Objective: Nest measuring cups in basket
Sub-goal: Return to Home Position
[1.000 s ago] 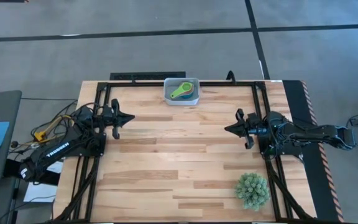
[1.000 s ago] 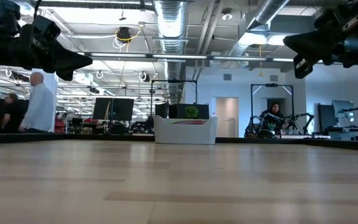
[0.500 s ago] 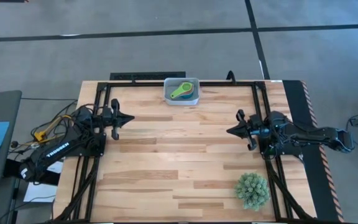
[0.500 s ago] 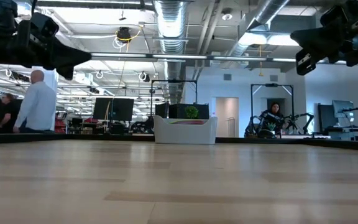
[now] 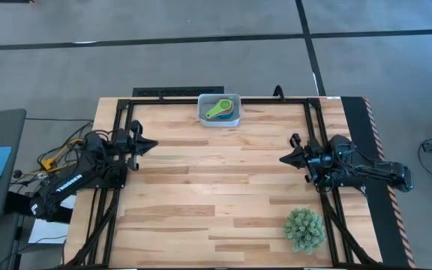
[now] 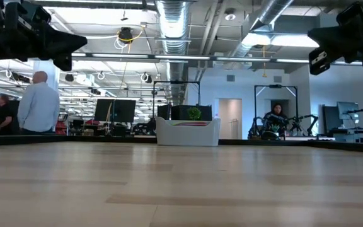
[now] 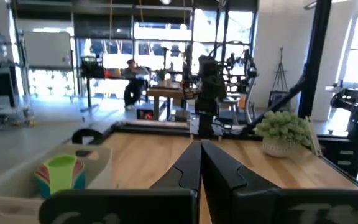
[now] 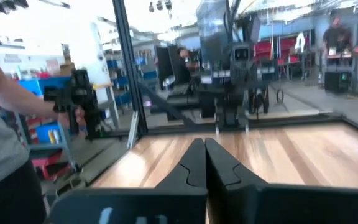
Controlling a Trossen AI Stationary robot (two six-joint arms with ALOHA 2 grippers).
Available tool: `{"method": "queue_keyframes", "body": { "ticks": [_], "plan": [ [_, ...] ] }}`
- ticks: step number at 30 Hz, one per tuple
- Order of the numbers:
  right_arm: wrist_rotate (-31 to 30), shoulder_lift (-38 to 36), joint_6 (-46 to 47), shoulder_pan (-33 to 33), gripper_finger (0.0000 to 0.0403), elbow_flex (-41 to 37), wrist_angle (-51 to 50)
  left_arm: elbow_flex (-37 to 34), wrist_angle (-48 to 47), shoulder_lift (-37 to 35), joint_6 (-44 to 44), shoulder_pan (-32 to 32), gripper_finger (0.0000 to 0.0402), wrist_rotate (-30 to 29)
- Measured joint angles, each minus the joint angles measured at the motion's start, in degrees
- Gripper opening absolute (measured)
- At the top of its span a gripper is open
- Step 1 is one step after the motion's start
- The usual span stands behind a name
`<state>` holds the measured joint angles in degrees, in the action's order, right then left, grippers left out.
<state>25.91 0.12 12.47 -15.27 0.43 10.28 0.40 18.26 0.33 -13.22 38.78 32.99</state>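
The pale basket (image 5: 220, 110) stands on the table at the middle of its far edge, also seen in the low view as the basket (image 6: 188, 132). Inside it sit nested measuring cups, a green one (image 5: 218, 111) on top over a teal one; the left wrist view shows the stack (image 7: 62, 174) in the basket (image 7: 17, 186). My left gripper (image 5: 154, 144) hovers shut above the table's left side, pointing right. My right gripper (image 5: 282, 159) hovers shut above the right side, pointing left. Neither is near the basket.
A round spiky green plant (image 5: 304, 229) stands near the table's front right corner. A black frame (image 5: 223, 100) runs around the tabletop's edges. The wide middle of the wooden table (image 5: 216, 187) is bare. People show in the room beyond the table.
Both arms have drawn back: my left gripper has moved toward the table's left edge and slightly up, my right gripper toward the right edge. Both stayed shut. The basket and cups have kept still.
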Motion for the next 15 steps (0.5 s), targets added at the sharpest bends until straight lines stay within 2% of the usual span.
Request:
{"method": "queue_keyframes", "body": {
  "ticks": [15],
  "plan": [
    [1.03, -0.02, -0.31, 0.28, 0.0006, -0.02, -0.86, 0.0, -7.93, -0.1, 8.73, -21.37, 0.0, -20.2]
  ]
}}
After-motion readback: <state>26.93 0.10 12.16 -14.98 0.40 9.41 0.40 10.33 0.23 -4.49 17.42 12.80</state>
